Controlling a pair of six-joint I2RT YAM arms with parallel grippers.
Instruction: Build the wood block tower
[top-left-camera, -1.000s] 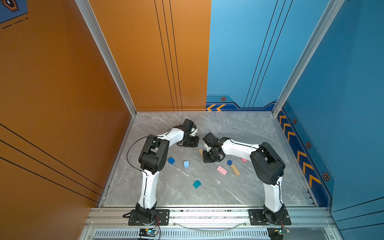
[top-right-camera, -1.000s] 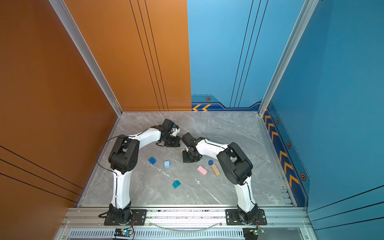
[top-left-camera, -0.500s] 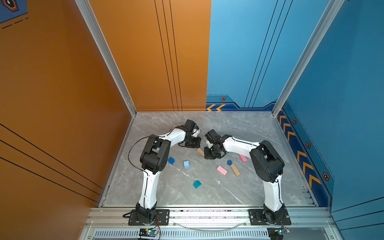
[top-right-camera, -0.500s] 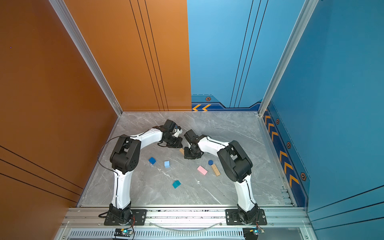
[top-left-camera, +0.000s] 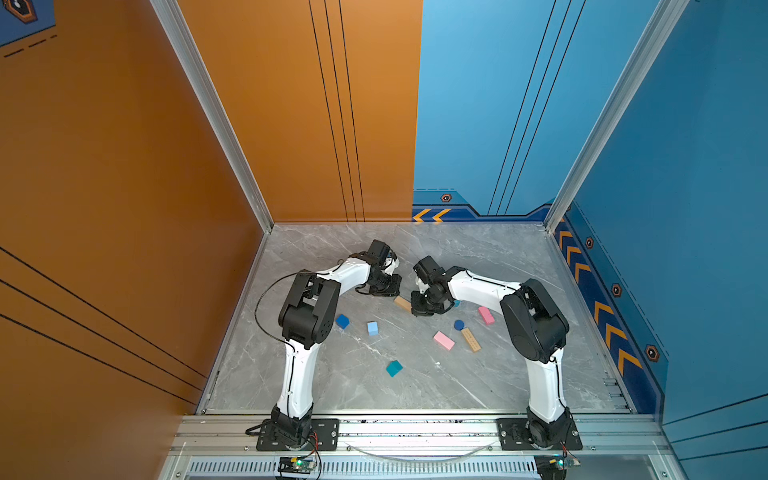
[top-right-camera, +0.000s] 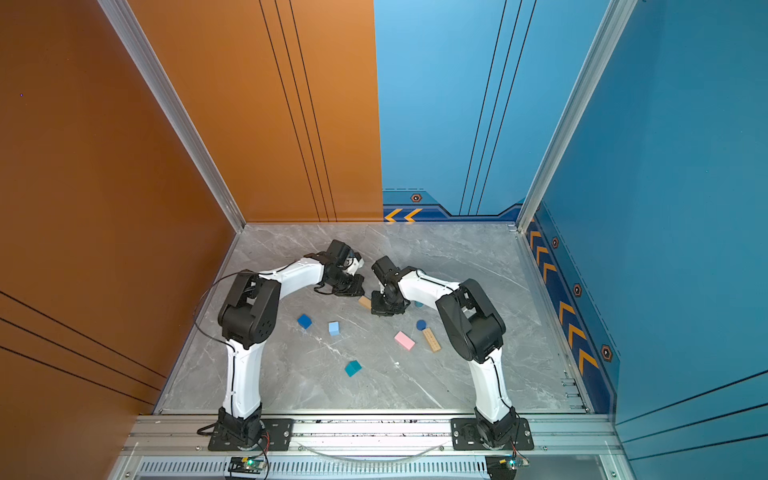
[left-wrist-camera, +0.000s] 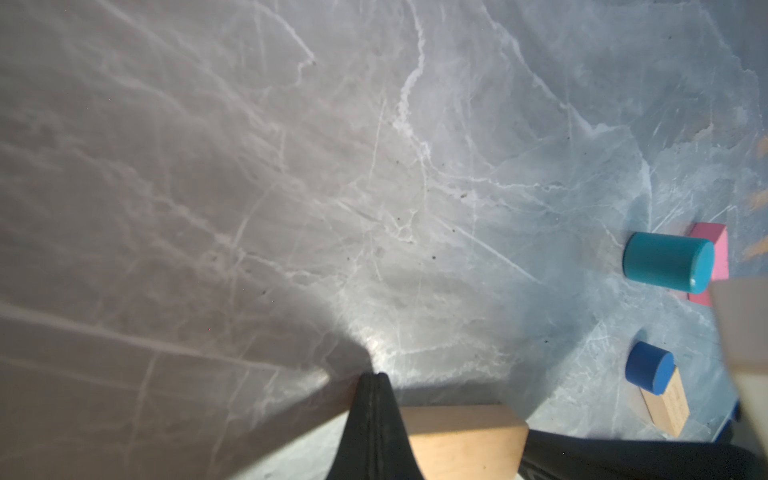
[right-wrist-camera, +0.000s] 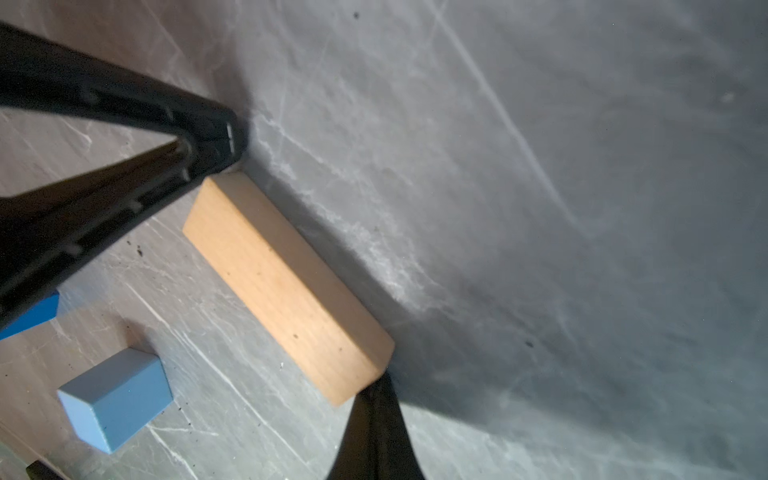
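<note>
The blocks of the wood block tower lie scattered, none stacked. A tan bar (top-left-camera: 402, 302) (top-right-camera: 365, 302) (right-wrist-camera: 286, 286) (left-wrist-camera: 465, 436) lies flat between my grippers. My left gripper (top-left-camera: 392, 287) (left-wrist-camera: 374, 376) (right-wrist-camera: 230, 141) is shut, its tip against the bar's far end. The shut right gripper (top-left-camera: 415, 308) (right-wrist-camera: 380, 380) touches the bar's other end. Neither holds anything. Nearer the front lie a dark-blue cube (top-left-camera: 342, 321), a light-blue cube (top-left-camera: 372, 328) (right-wrist-camera: 116, 399) and a teal cube (top-left-camera: 394, 368).
Right of the middle lie a pink bar (top-left-camera: 444, 340), a second tan bar (top-left-camera: 470, 340) touching a dark-blue cylinder (top-left-camera: 459, 325) (left-wrist-camera: 648, 368), another pink bar (top-left-camera: 486, 315) and a teal cylinder (left-wrist-camera: 665, 262) half hidden behind the right arm. Orange and blue walls enclose the marble floor (top-left-camera: 478, 257).
Both shut grippers have edged a little closer to the tan bar's ends, the left one shifting slightly right. The bar has shifted and turned a little; the other blocks have stayed put.
</note>
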